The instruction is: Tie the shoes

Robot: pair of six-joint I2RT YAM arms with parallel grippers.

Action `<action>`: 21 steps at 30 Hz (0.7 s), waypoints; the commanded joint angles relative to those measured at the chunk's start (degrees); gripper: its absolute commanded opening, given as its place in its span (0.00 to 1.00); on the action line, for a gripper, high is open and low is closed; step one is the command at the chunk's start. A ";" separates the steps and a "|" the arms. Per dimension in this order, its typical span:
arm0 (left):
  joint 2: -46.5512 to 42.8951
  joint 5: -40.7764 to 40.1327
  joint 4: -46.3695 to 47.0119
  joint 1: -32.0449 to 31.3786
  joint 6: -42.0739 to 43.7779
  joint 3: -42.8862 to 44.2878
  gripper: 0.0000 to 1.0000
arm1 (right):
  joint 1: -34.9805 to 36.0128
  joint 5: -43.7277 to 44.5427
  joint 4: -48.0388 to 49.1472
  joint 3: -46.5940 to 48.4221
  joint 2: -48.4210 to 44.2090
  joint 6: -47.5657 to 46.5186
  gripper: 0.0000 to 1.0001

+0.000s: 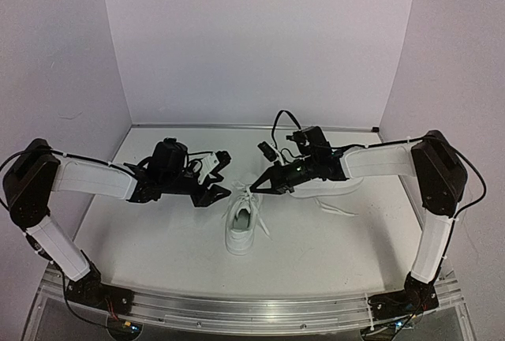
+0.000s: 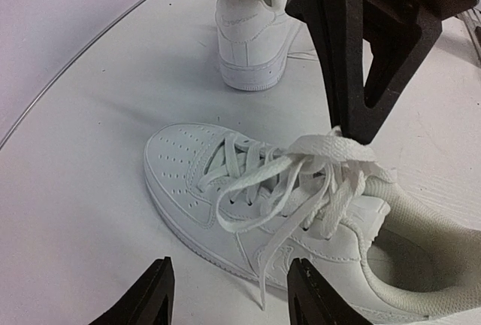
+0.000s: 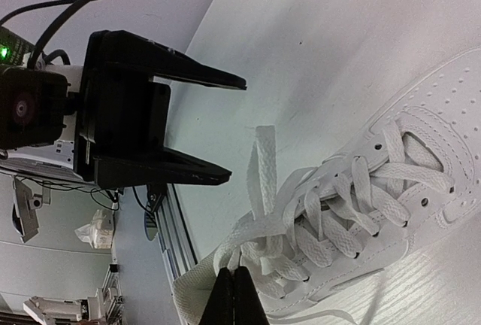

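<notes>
**Right gripper pinches the near shoe's lace; left gripper stands open**

The near shoe (image 1: 241,230) sits mid-table with its tongue laces loose and tangled. One lace (image 2: 325,150) rises from the knot area to the tips of the right gripper (image 3: 233,295), whose fingers are pressed together on it just above the shoe. The left gripper (image 3: 237,131) hovers beside the shoe on the opposite side, jaws apart with nothing between them. The second shoe (image 2: 252,35) stands farther back on the white table (image 1: 158,230), near the right arm.
</notes>
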 commanded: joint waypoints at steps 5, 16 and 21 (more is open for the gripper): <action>3.53 4.47 -2.06 0.23 4.62 6.70 0.63 | 0.35 -1.30 1.37 0.86 -1.71 -1.15 0.00; 5.33 5.41 -4.76 0.11 11.53 9.57 0.62 | 0.35 -1.71 1.21 1.79 -0.82 -1.01 0.00; 6.25 5.29 -5.58 -0.24 13.48 10.57 0.62 | 0.39 -1.91 1.19 2.17 -0.43 -0.90 0.00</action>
